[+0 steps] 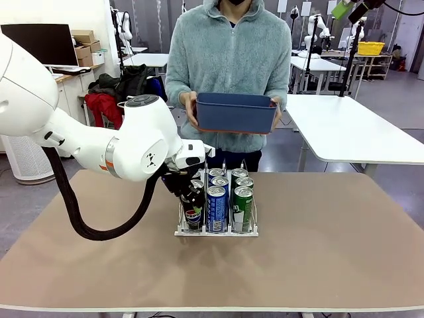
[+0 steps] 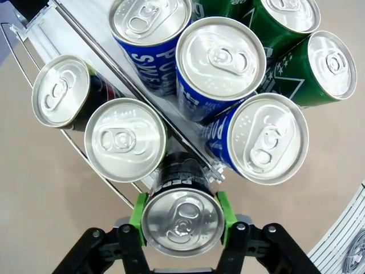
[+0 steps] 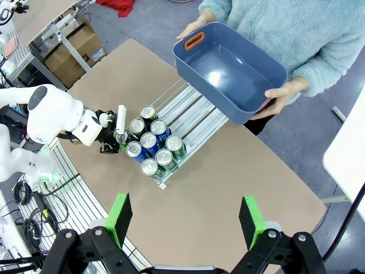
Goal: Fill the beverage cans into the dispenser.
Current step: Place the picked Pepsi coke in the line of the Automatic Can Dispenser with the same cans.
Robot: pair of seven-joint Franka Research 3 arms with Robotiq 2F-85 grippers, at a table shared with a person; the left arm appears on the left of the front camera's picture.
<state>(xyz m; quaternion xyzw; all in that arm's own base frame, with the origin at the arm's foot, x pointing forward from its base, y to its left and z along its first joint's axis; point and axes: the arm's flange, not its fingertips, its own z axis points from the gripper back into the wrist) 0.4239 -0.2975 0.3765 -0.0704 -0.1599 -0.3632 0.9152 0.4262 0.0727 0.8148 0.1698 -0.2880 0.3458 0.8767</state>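
Beverage cans point(image 1: 218, 202) in dispenser point(image 1: 216, 230) on tan table point(image 1: 318, 252); left end effector point(image 2: 182, 220) pinching black can point(image 2: 182, 221); right end effector point(image 3: 185, 220) spread.

Cans point(image 1: 218, 199) crowding dispenser point(image 1: 216, 231) front

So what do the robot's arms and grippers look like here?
The left arm is glossy white with an orange ring at a joint and a thick black cable looping below. Both the left gripper and the right gripper are black with green pads.

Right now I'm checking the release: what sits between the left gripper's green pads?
A black Pepsi can, seen top-down in the left wrist view, at the dispenser's near end.
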